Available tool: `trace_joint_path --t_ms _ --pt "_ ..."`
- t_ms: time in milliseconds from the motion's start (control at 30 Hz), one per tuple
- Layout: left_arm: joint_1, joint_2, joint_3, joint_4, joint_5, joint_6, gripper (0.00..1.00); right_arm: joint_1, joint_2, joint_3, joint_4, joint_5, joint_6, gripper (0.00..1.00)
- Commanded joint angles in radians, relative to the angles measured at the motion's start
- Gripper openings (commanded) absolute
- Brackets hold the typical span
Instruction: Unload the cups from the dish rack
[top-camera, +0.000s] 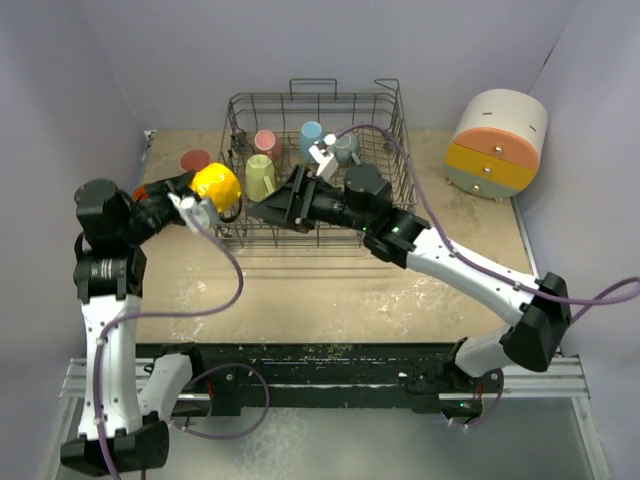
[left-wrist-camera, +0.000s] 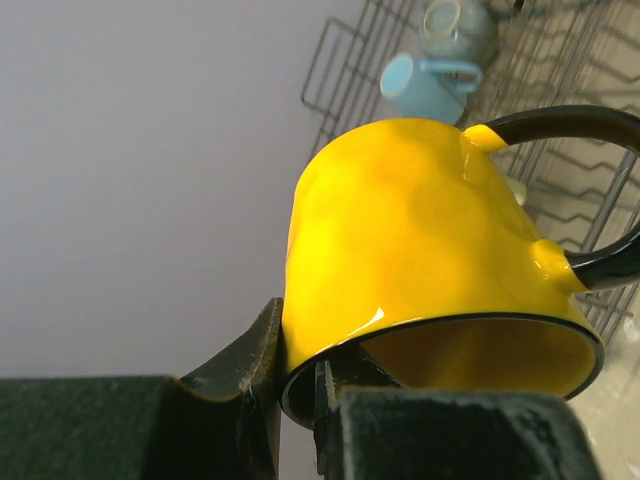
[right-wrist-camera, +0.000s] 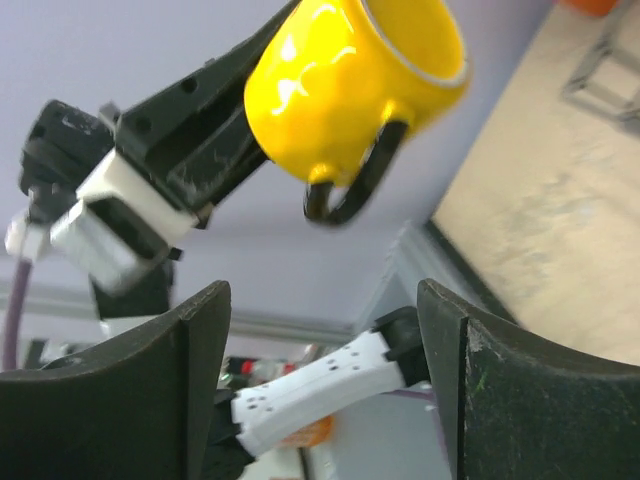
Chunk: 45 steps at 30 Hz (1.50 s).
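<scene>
Counter (top-camera: 330, 290): bare strip between my bases and the dish rack (top-camera: 320, 97).
Left gripper (top-camera: 195, 210): clenched on the rim of the yellow mug (top-camera: 217, 185), one finger inside the mouth, one outside.
Yellow mug: off the wire, over the rack's left edge; mouth toward my left wrist, black handle toward the rack.
Right gripper (top-camera: 258, 208): released, nothing between its jaws, high over the rack and facing the mug.
Next move, as I judge it: set-down space lies left of the rack, so my left arm is nearer.
Remaining cups: pale green cup (top-camera: 260, 175) just behind my right gripper; pink cup (top-camera: 267, 143), light blue cup (top-camera: 311, 135) and grey cup (top-camera: 345, 148) farther back.
Salmon cup (top-camera: 194, 160): on the counter, left of the rack.
</scene>
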Motion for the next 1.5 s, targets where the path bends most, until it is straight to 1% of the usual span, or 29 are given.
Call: trace_joint_path --t_ms 0,100,233,467,600,667,800,967,1100,1233,1300,1467 --pt "0.000 0.134 0.177 -0.138 -0.253 0.030 0.00 -0.083 -0.122 0.040 -0.199 0.122 -0.170 0.78" --pt "0.003 0.226 0.231 -0.245 -0.364 0.108 0.00 -0.141 -0.158 0.039 -0.285 0.161 -0.226 0.78" --pt "0.025 0.335 0.302 -0.385 -0.447 0.134 0.00 -0.163 -0.185 0.061 -0.384 0.219 -0.299 0.76" --pt "0.135 0.605 0.500 -0.578 -0.509 -0.019 0.00 -0.173 -0.201 0.064 -0.461 0.276 -0.362 0.74" --pt "0.158 0.746 0.589 -0.695 -0.567 -0.106 0.00 -0.173 -0.201 0.063 -0.476 0.286 -0.375 0.74" --pt "0.160 0.772 0.587 -0.713 -0.572 -0.128 0.00 -0.174 -0.199 0.062 -0.475 0.288 -0.380 0.74" --pt "0.158 0.800 0.540 -0.693 -0.593 -0.162 0.00 -0.175 -0.195 0.059 -0.481 0.296 -0.388 0.73" --pt "0.158 0.946 0.612 -0.756 -0.606 -0.284 0.00 -0.175 -0.202 0.048 -0.479 0.307 -0.393 0.73" --pt "0.143 1.020 0.631 -0.718 -0.608 -0.373 0.00 -0.174 -0.195 0.048 -0.482 0.306 -0.391 0.73" --pt "0.093 1.079 0.645 -0.687 -0.681 -0.419 0.00 -0.175 -0.202 0.023 -0.461 0.306 -0.379 0.73" --pt "0.082 1.101 0.659 -0.667 -0.693 -0.443 0.00 -0.175 -0.206 0.011 -0.450 0.305 -0.374 0.72" --pt "0.070 1.185 0.729 -0.678 -0.709 -0.493 0.00 -0.174 -0.192 0.005 -0.447 0.308 -0.373 0.72"
